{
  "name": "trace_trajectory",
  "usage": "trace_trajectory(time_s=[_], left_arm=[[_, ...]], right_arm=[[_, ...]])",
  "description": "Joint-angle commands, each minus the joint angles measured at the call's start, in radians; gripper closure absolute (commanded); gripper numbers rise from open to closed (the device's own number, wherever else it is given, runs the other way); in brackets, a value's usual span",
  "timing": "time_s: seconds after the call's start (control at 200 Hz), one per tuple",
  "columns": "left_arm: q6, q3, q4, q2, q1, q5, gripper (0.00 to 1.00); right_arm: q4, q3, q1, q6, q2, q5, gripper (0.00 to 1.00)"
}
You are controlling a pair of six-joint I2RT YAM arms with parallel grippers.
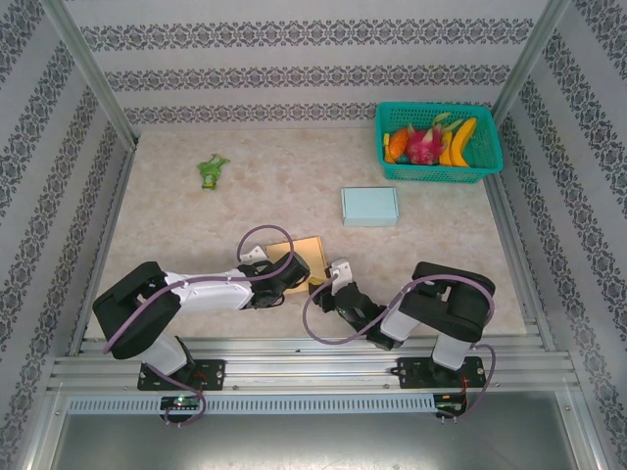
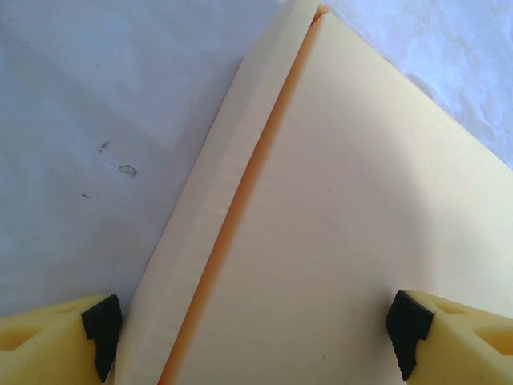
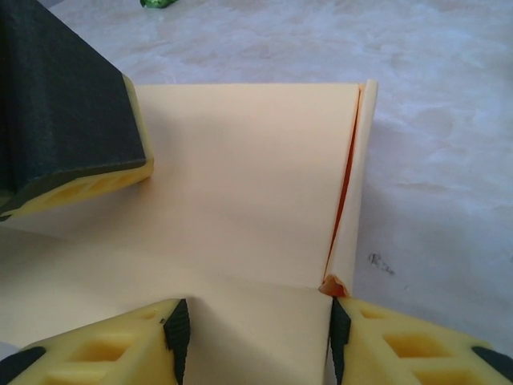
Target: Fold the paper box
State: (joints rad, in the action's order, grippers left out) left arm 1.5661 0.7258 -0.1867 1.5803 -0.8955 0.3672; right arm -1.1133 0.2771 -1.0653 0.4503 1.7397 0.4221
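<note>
Cream paper box [image 2: 345, 208] — left tool [image 2: 255, 337] wide, right tool [image 3: 256, 337] straddling it.

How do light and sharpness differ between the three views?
Top external: even, soft light, everything sharp. Left wrist: cold bluish cast on the table, the paper box slightly soft. Right wrist: warmer tone, the box edges crisp, the far table hazy.

Fruit basket [image 1: 436, 173], green vegetable [image 1: 212, 170], blue box [image 1: 369, 206]
</note>
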Motion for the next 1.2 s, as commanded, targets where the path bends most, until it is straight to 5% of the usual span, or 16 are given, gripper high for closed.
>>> trace_trajectory(time_s=[0.0,0.465,0.659,1.194], left_arm=[[-0.086,-0.072,-0.097,0.113,0.004,-0.217,0.12],[-0.096,-0.062,-0.091,0.139,0.007,-0.228,0.12],[-0.103,-0.055,-0.090,0.146,0.009,-0.235,0.12],[-0.127,-0.036,-0.098,0.159,0.009,-0.252,0.12]], right_arm=[[0.101,0.010,-0.001,0.105,-0.050,-0.215,0.47],[0.251,0.014,0.079,0.202,-0.140,-0.272,0.43],[0.316,0.030,0.079,0.129,-0.128,-0.213,0.50],[0.287,0.052,0.078,-0.027,-0.007,-0.136,0.48]])
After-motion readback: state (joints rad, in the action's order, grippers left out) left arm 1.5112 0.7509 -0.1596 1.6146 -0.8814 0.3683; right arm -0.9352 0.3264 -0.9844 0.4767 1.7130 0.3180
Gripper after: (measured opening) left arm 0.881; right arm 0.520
